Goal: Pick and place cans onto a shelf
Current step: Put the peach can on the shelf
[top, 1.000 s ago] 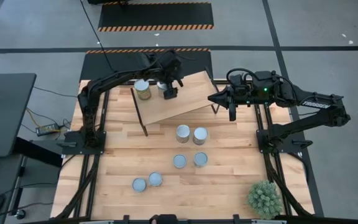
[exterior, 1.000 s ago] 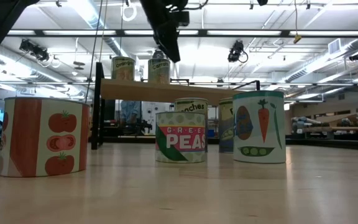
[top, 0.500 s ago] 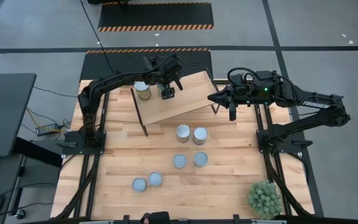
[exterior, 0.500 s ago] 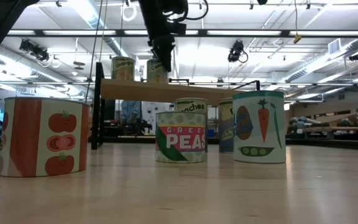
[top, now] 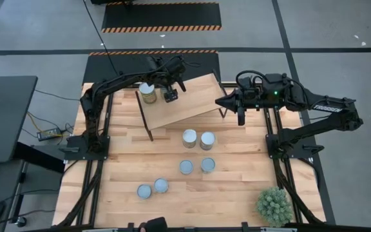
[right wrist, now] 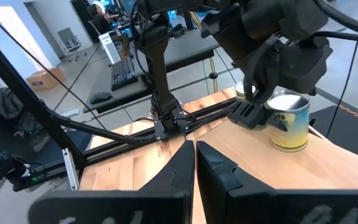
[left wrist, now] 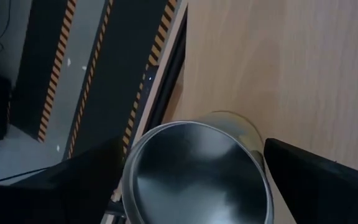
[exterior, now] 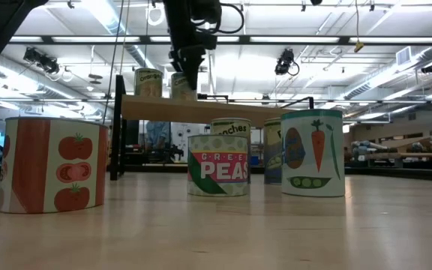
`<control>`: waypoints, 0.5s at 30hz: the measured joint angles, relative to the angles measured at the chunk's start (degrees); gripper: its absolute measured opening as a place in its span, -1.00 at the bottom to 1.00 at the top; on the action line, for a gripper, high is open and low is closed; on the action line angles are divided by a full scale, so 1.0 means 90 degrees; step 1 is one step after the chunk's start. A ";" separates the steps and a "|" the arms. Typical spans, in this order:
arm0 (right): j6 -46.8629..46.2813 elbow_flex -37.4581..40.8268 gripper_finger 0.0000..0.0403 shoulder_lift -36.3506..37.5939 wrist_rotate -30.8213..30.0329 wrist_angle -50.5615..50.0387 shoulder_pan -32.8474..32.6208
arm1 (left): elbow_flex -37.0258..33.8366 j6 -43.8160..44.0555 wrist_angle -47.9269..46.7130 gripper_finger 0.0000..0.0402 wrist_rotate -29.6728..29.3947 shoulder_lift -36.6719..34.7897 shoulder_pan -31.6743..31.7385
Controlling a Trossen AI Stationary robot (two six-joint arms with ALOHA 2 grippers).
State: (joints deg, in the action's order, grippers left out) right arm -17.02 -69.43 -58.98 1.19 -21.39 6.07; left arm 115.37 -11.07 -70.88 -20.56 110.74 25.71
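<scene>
Two cans stand on the light-wood shelf (top: 195, 103) at the table's far side. One can (top: 148, 94) stands free. The other can (left wrist: 194, 171), with a silvery top, lies between the fingers of my left gripper (top: 171, 95), which is open and slants down over it from above. Several more cans stand on the tabletop, among them a pair (top: 198, 138) near the shelf and a pair (top: 153, 189) near the front. My right gripper (top: 221, 101) is shut, holds nothing and hovers level by the shelf's right end. My left gripper's fingers (left wrist: 309, 180) stand close on either side of the can's top rim (left wrist: 253, 155), coming from above at a slant. Whether they touch the can I cannot tell. The can stands upright on the shelf board.
A green spiky plant (top: 274, 205) sits at the table's near right corner. The shelf's black legs (top: 144, 117) stand on the tabletop. In the low view a tomato can (exterior: 51, 165) and a peas can (exterior: 217, 166) stand in front of the shelf.
My left gripper has sunk a little over the shelf and shifted slightly toward the table's left edge, tipping steeper and rolling at the wrist. Its fingers have stayed open.
</scene>
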 joint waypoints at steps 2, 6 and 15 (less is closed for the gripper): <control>0.0004 0.0000 -0.89 0.0000 0.0002 0.0038 -0.0029 | 0.0000 -0.0001 -0.0003 0.97 0.0001 0.0000 0.0000; 0.0010 0.0000 -0.89 -0.0002 0.0000 0.0039 -0.0054 | 0.0000 -0.0005 0.0265 0.97 0.0148 0.0000 -0.0064; 0.0005 0.0000 -0.89 -0.0002 0.0000 0.0041 -0.0054 | 0.0000 -0.0158 0.1157 0.97 0.0470 0.0000 -0.0212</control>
State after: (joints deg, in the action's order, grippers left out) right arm -16.97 -69.43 -59.00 1.19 -21.02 5.58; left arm 115.37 -12.48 -60.47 -16.32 110.74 23.80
